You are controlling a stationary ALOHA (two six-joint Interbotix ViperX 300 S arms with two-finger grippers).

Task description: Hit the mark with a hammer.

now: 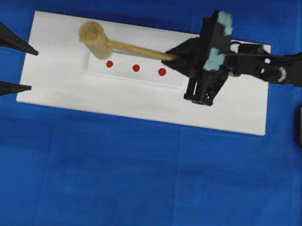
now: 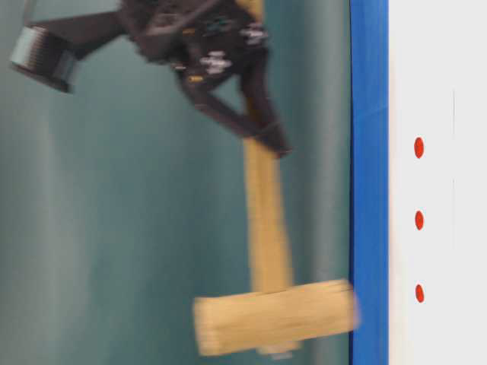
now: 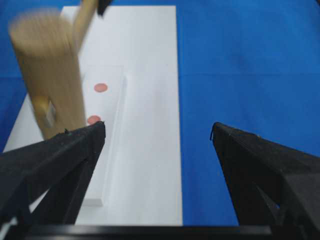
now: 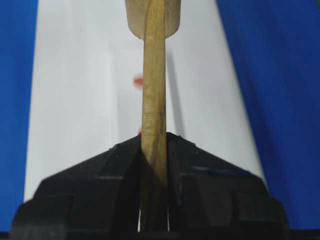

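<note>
Hammer (image 1: 102,41) handle is seen clamped between the closed jaws of the right gripper (image 1: 179,57), gripped partway along, with the shaft running leftward from the gripper to the thick cylindrical head. In the overhead view the head lies above the upper left corner of the raised strip (image 1: 136,76), just up and left of the leftmost of three red dots; the other two dots are ranged along the strip toward the gripper. The mark (image 1: 162,71) is taken to be the rightmost dot, the one nearest the gripper, which looks slightly larger than the other two, though the difference is small. In the table-level view the hammer (image 2: 274,315) is blurred and its head is shown held clear of the white board (image 2: 441,76), with a gap between the head and the strip's dots. In the right wrist view the handle (image 4: 153,100) is seen rising straight out from between the two black fingers (image 4: 107,165), and one dot is partly hidden behind it. The strip is set on the white board (image 1: 221,112), which lies on a blue cloth (image 1: 132,186). The left gripper (image 1: 34,69) is held at the left edge of the board, well apart from the strip, with its jaws spread wide and nothing between them; in its own wrist view the hammer head (image 3: 47,75) is seen ahead, above two of the dots.
</note>
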